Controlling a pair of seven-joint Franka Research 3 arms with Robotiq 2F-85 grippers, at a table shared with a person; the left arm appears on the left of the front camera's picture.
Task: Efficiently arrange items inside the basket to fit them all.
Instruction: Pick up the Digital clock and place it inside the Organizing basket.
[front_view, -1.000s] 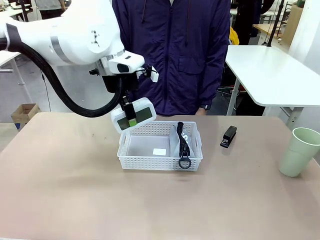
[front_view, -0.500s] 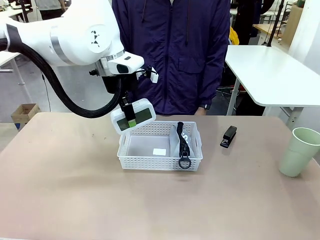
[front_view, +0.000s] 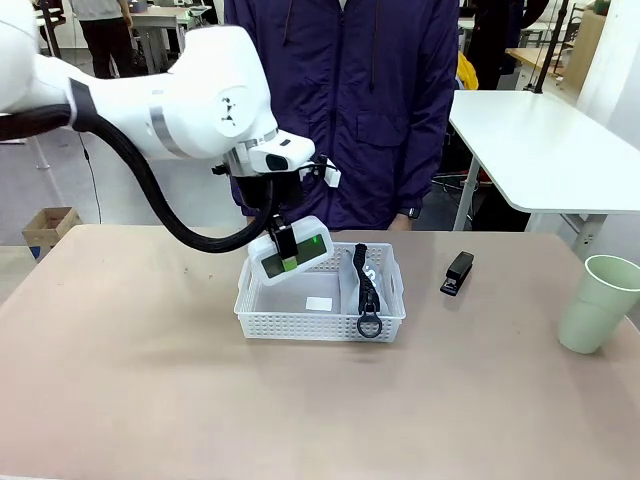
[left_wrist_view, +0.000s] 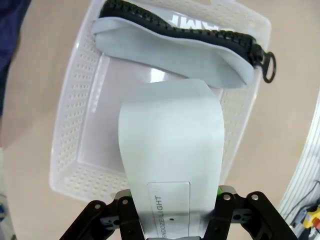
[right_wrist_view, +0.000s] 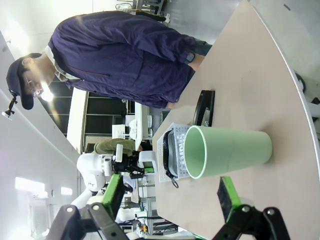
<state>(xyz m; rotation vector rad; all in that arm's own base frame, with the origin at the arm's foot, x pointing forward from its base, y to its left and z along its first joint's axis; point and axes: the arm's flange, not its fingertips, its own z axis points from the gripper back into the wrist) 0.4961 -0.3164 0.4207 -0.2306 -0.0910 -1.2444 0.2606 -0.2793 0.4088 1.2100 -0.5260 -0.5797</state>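
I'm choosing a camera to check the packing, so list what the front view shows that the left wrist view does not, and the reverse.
Front view's extras: the black stapler and the pale green cup standing on the table right of the basket, and a person in a dark jacket at the far side. Left wrist view's extra: the print SNOOZE LIGHT on the white block. Shared: the left gripper shut on that block over the basket, with the grey pouch inside against one side.

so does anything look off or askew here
Only the grey pouch: it stands on edge at the right end of the basket, and its black ring hangs out over the front rim. Nothing looks spilled or damaged.
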